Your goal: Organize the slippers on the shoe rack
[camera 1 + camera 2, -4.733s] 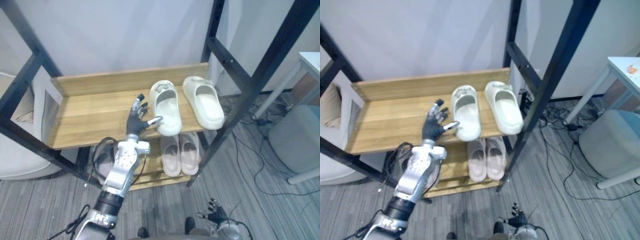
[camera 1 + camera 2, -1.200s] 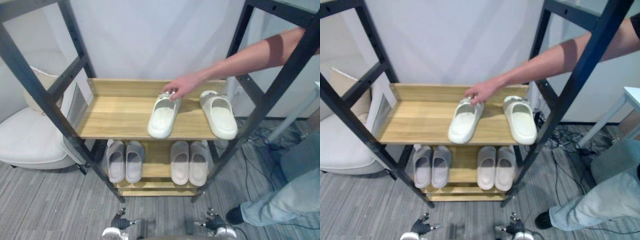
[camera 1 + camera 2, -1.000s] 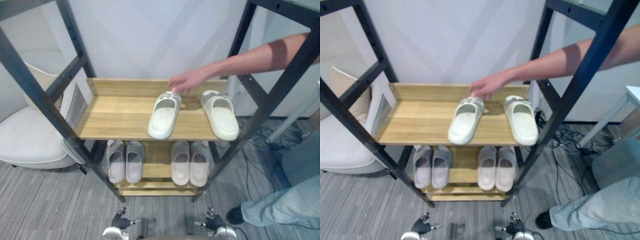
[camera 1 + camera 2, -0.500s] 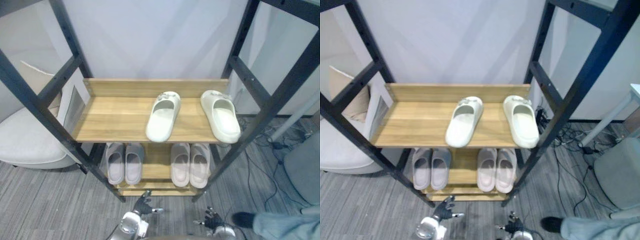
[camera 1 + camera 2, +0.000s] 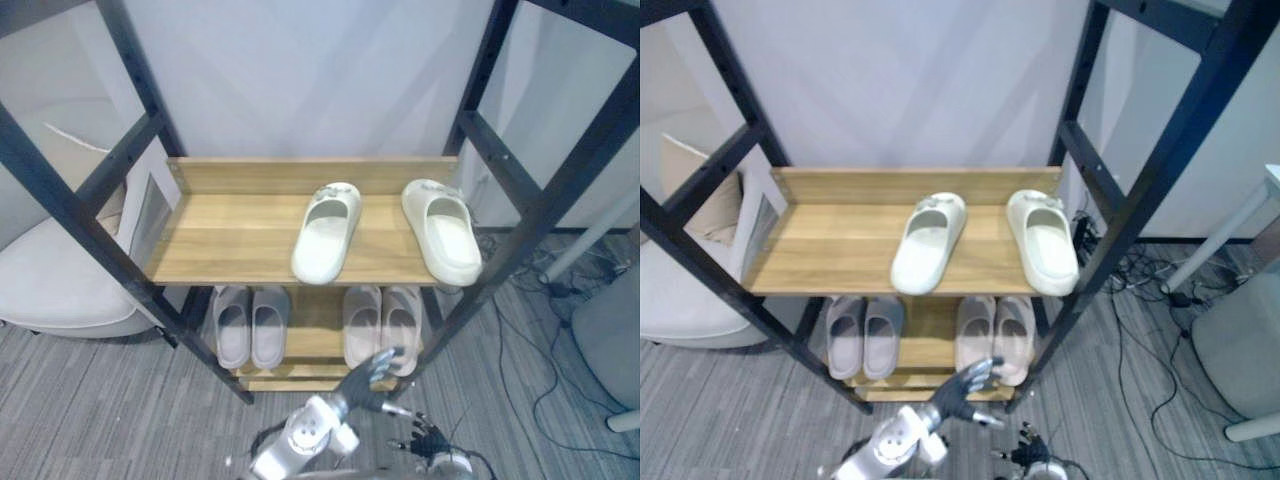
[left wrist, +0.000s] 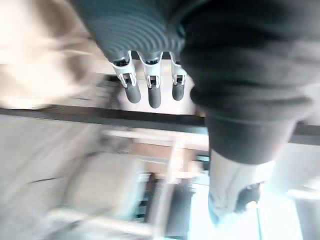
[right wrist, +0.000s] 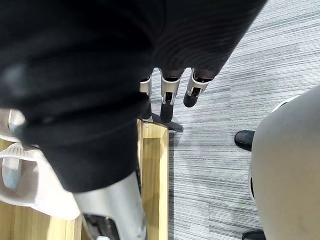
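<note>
Two cream slippers lie on the upper wooden shelf of the shoe rack. The left one is skewed, heel toward the front left. The right one sits by the right post, heel at the front edge. Two pairs of pale grey-pink slippers stand on the lower shelf. My left hand is raised in front of the lower shelf, open with fingers straight, holding nothing. My right hand hangs low near the floor, fingers relaxed and empty.
Black frame posts flank the rack on both sides. A white armchair stands at the left. Cables trail over the grey carpet at the right, beside a grey round seat.
The camera has drawn back from the rack. A person's arm turned the left cream slipper askew and withdrew. My left hand has moved down and sideways in front of the lower shelf.
</note>
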### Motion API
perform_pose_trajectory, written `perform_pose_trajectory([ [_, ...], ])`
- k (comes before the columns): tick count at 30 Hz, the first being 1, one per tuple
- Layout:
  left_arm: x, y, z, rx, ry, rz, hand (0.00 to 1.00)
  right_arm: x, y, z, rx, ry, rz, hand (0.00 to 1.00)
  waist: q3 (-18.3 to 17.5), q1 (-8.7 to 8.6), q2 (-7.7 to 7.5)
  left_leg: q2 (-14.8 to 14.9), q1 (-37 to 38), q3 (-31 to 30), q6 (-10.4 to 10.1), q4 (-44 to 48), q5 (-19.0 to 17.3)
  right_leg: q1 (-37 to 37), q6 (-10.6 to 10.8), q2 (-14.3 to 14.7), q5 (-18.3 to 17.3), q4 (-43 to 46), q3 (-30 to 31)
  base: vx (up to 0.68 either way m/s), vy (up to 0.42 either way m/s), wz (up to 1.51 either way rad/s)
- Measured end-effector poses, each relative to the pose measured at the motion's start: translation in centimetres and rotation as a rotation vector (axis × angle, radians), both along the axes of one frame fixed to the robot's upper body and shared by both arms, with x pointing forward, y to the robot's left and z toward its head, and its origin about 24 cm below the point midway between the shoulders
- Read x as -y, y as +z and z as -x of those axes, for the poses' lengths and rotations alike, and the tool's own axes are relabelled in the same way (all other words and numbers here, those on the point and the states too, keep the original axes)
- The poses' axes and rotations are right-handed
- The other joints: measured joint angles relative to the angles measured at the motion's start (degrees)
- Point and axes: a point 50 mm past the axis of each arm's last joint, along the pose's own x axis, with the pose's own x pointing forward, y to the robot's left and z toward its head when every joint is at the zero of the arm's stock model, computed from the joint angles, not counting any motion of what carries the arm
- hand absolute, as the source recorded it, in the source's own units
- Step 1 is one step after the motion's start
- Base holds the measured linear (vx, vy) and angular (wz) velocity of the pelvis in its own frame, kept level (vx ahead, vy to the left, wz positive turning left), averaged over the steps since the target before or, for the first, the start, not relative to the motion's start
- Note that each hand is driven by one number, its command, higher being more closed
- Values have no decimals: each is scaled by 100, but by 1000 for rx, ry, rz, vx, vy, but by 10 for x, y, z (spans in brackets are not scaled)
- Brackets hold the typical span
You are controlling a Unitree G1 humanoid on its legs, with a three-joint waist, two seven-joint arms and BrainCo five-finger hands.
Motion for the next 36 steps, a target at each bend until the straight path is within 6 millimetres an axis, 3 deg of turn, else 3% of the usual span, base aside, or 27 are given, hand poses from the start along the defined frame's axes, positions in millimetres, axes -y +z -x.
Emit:
perform_pose_trajectory([
  [3,4,26,-5,64,0,96,0,1,0,1,-2,0,3,0,-35,4,25,-11,-46,-57,2,5,0,-8,21,-26,-23,27,-35,-2,2,8],
  [9,8,55,-13,156,3,178,0,2,-1,3,-13,1,3,0,-68,51,0,-41,-102,-110,33,109,-31,-8,40,-85,-67,129,-55,10,7,6],
  [16,-5,87,-44,334,129,155,0,2,-1,3,-15,4,-2,0,-71,49,-89,-49,-107,-1,57,194,-71,-97,40,-104,-65,179,72,-47,9,-9],
  [19,-10,90,-56,390,183,108,0,2,-1,1,-12,7,-5,0,-96,36,-119,-51,-98,6,56,193,-69,-89,34,-98,-54,155,63,0,0,0],
  [23,-29,78,-82,384,317,-5,0,2,0,-1,-5,12,-9,0,-101,-81,-127,-53,-107,44,56,186,-68,-80,30,-85,42,51,63,7,4,-6],
  [28,-69,78,-118,419,512,-152,0,2,1,-4,8,14,-9,0,-69,-183,-175,-53,-120,193,56,179,-69,-82,12,-53,196,-161,156,-1,8,-14],
  [36,-104,86,-134,466,690,-235,0,3,2,-3,10,17,-22,0,-45,-261,-215,-51,-114,326,55,177,-70,-106,-1,-37,278,-276,282,-28,2,-9],
])
